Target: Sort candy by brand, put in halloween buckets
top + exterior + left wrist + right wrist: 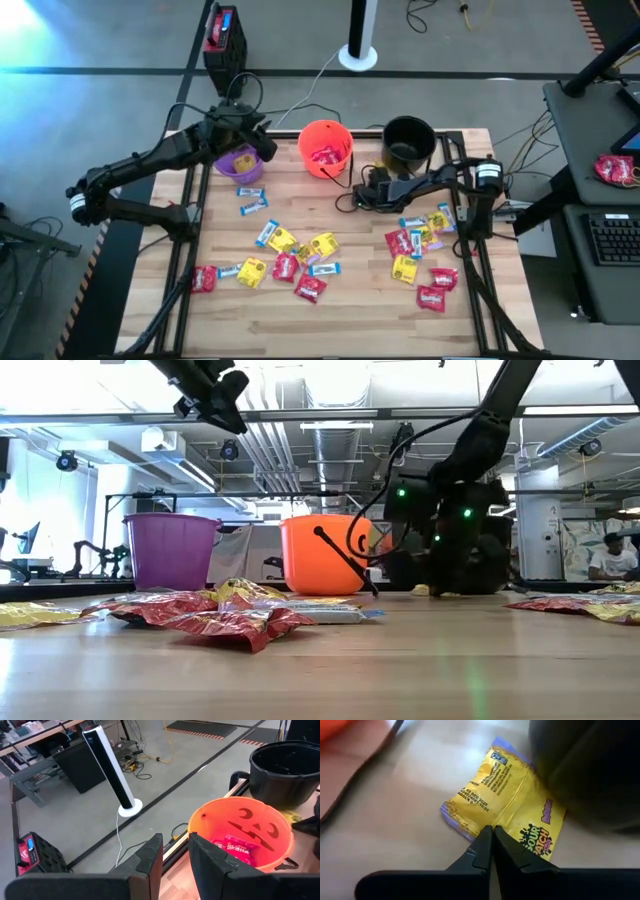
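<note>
Three buckets stand along the table's far side: purple point(240, 162), orange point(325, 148) with red candy inside, and black point(408, 140). Red, yellow and blue-and-white candy packets lie scattered in the table's middle point(290, 255) and on its right point(420, 250). My left gripper point(175, 855) hangs open and holds nothing, high over the purple bucket's far rim point(255, 142). My right gripper point(491, 834) is low between the orange and black buckets point(363, 192), shut, its tips at a yellow candy packet point(510, 795) that it does not hold. My right gripper's closed fingertips are over the yellow packet's near edge point(482, 822), slanting down from the table's right. The packet spreads out flat beyond the fingers, next to the black bucket's foot. Its far end rests on the table.
The orange bucket's thin black handle point(345, 563) hangs down to the table beside my right gripper. Cables run past the black bucket. Beyond the far edge stand a white pole on a round base point(358, 50) and a black box point(222, 35).
</note>
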Robot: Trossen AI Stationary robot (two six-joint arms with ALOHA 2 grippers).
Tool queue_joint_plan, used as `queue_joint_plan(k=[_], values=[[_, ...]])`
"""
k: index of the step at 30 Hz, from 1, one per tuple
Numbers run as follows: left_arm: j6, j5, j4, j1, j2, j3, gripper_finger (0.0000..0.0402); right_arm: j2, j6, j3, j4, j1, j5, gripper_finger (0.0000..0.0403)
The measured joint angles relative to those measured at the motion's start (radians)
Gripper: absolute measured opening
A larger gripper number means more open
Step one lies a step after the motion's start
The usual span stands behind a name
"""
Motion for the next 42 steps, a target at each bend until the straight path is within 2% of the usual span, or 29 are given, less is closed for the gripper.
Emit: queue_joint_plan(k=[3,10,11,15,19,22,25,28,31,36,42], values=[[0.017,0.0,0.0,0.0,0.0,0.0,0.0078,-0.045,-0.005,-0.001,-0.037,0.032,-0.095,0.0009],[0.066,0.0,0.01,0.0,0.0,0.0,0.0078,-0.212,-0.159,-0.004,-0.067,0.09,-0.359,0.0009],[0.067,0.0,0.011,0.0,0.0,0.0,0.0078,-0.246,-0.16,-0.007,-0.085,0.092,-0.38,0.0009],[0.067,0.013,0.013,0.001,-0.003,0.0,0.0078,-0.384,-0.194,-0.003,-0.124,0.08,-0.353,0.0009],[0.067,0.058,0.013,0.001,-0.004,0.0,0.0078,-0.465,-0.247,-0.004,-0.162,0.043,-0.355,0.0009],[0.066,0.112,0.014,0.0,-0.009,0.0,0.0078,-0.504,-0.279,-0.003,-0.159,-0.007,-0.45,0.0009],[0.046,0.184,0.014,0.0,-0.027,0.0,0.0078,-0.505,-0.267,-0.003,-0.169,-0.061,-0.611,0.0009],[0.011,0.212,0.017,-0.001,-0.06,0.0,0.0078,-0.494,-0.178,0.004,-0.182,-0.099,-0.7,0.0009],[-0.006,0.214,0.017,0.0,-0.11,0.0,0.0078,-0.463,-0.13,0.045,-0.252,-0.112,-0.705,0.0009],[0.003,0.204,0.015,0.001,-0.192,0.001,0.0078,-0.385,-0.195,0.155,-0.365,-0.11,-0.686,0.0009],[0.01,0.195,-0.01,0.001,-0.236,0.001,0.0078,-0.268,-0.201,0.266,-0.447,-0.11,-0.691,0.0009]])
